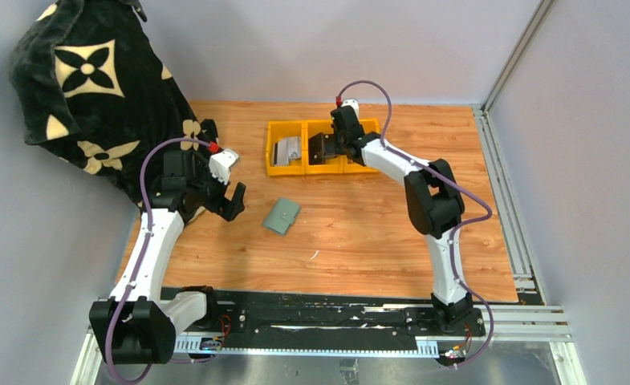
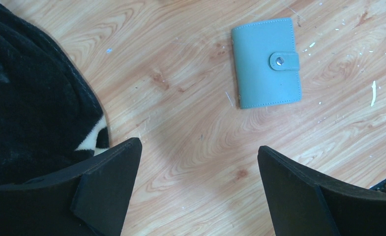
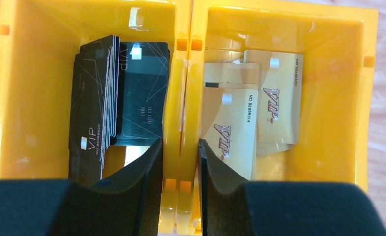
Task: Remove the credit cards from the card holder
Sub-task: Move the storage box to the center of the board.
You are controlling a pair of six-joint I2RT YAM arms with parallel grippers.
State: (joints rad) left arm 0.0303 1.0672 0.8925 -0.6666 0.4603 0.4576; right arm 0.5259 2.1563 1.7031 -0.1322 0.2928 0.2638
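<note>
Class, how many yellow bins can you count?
3, in a row far across the table: left bin, middle bin holding black cards, right bin holding gold cards, partly under the right arm.

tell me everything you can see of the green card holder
The card holder is a small sage-green bifold, leather-like with stitched edges. It is closed, its rounded snap tab fastened by a metal stud, so its inside is hidden. It lies flat on the wooden table, skewed to its edges, touching nothing else.

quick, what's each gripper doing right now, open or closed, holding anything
Left gripper: open wide, empty, short of the card holder.
Right gripper: nearly closed astride the wall between two yellow bins; gripping it or not, cannot tell.
</note>
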